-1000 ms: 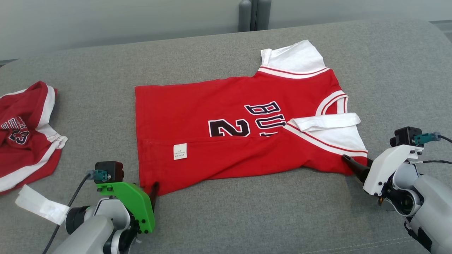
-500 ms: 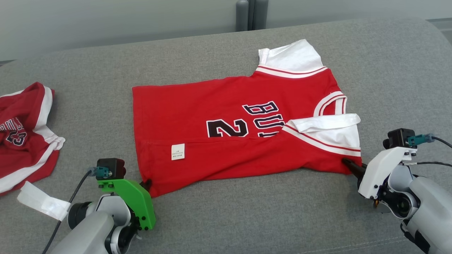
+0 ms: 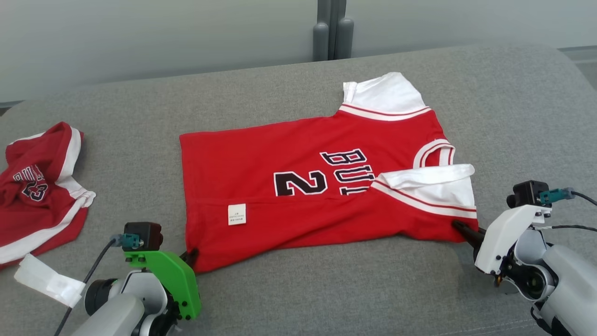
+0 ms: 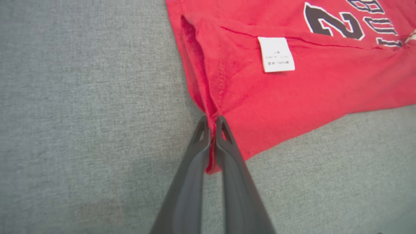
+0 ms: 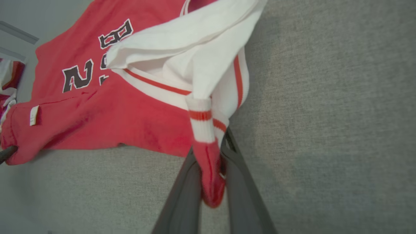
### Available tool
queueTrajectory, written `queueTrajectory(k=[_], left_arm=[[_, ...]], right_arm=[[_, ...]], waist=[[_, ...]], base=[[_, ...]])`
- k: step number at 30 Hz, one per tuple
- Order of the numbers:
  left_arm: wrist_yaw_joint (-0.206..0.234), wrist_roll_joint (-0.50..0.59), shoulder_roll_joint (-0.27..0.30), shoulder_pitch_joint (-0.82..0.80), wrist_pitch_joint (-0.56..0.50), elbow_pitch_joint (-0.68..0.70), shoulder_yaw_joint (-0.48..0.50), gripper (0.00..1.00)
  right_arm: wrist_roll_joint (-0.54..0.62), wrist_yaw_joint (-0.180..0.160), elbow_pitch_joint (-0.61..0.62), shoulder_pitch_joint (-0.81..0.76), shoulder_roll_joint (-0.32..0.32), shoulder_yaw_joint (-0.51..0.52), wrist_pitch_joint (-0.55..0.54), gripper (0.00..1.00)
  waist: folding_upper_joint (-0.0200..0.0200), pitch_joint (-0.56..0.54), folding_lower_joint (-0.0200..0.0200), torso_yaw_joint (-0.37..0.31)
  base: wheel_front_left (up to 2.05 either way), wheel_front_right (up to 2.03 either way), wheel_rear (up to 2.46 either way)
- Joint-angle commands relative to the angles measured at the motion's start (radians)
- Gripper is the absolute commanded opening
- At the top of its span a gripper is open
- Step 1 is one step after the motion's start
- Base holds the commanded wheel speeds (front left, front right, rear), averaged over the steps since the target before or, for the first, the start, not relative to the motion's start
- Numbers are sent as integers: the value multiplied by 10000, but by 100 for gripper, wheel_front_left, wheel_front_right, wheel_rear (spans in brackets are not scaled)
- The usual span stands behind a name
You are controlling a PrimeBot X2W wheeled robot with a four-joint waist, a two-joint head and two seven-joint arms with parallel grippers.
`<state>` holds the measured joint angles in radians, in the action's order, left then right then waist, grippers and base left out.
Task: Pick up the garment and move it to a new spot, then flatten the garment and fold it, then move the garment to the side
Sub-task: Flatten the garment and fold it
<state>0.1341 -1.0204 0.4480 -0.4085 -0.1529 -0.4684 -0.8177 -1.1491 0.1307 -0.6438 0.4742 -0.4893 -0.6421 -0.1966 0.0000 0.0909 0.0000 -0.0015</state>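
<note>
The garment (image 3: 303, 186) is a red jersey with white sleeves and black lettering, spread sideways on the grey cushion with its near long edge folded over. My left gripper (image 3: 190, 256) is shut on its near hem corner (image 4: 212, 143); both dark fingers pinch the red fabric there. At the near sleeve end, my right gripper (image 3: 459, 227) is shut on the red and white striped edge (image 5: 208, 162), which bunches between its fingers. A white care label (image 3: 237, 214) lies on the folded part.
A second red and white garment (image 3: 37, 186) lies crumpled at the left edge of the grey cushion (image 3: 326, 289), with a white strip (image 3: 44, 282) near it. A pale wall and a grey post (image 3: 331, 30) stand behind. Bare cushion surrounds the jersey.
Both grippers have closed on the jersey's near edge, left on the hem corner, right on the sleeve end. The head camera has shifted, so the whole scene sits lower.
</note>
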Motion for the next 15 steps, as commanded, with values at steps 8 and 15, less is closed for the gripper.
queueTrajectory(k=[8, 15], left_arm=[[747, -212, 907, 1125, -355, 1704, -15, 0], [1349, -359, 1571, 1941, -637, 3112, 25, 0]], right_arm=[[-441, -1, 519, -887, -565, 57, -374, 0], [-674, -1, 956, -1416, -932, 206, -591, 0]], waist=[[0, -611, 0, 139], [0, -709, 0, 135]], base=[[0, 0, 0], [0, 0, 0]])
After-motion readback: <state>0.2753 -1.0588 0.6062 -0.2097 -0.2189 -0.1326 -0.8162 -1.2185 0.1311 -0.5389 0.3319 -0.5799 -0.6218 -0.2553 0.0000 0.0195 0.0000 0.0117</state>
